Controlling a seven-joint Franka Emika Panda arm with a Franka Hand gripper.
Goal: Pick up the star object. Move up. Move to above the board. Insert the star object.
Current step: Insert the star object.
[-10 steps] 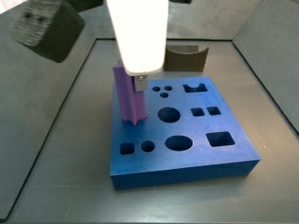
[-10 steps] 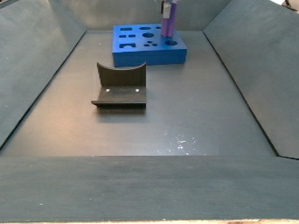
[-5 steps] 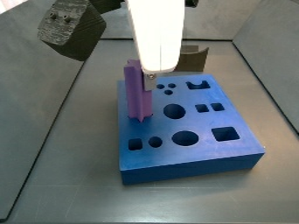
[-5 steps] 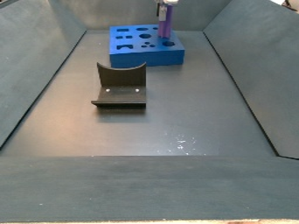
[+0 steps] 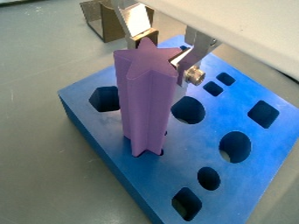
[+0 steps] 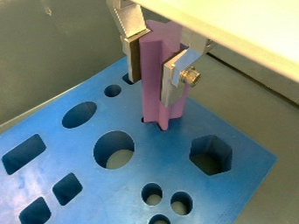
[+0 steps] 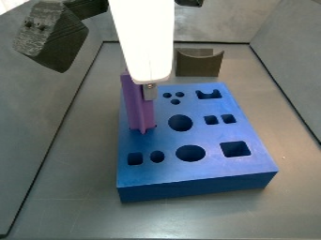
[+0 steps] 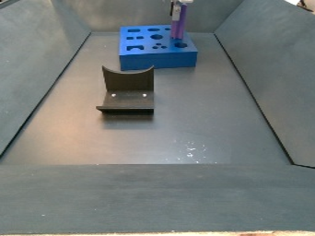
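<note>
Star object (image 5: 142, 103), a light-purple ridged prism, stands upright with its lower end in a cut-out of the blue board (image 5: 117, 166), clasped near its top by the gripper (image 5: 163, 54). Both wrist views show the flat silver fingers (image 6: 179, 63) closed to the prism's width, their plates pressed against opposite faces, so the piece is grasped rather than released. Around the prism's foot the wrist views show the neighbouring holes: a hexagon (image 6: 212, 155) just beside it, round holes and squares further across the slab.

A side view shows what the wrist cameras cannot: the white arm (image 7: 145, 37) rising straight above the prism, the board lying on the dark floor of the enclosure, and the fixture (image 7: 198, 62) standing just behind the board. In another side view the board (image 8: 154, 51) sits far back near the rear wall, the star object (image 8: 180, 23) at its right end, and a dark L-shaped bracket (image 8: 125, 92) stands well apart in front of it.
</note>
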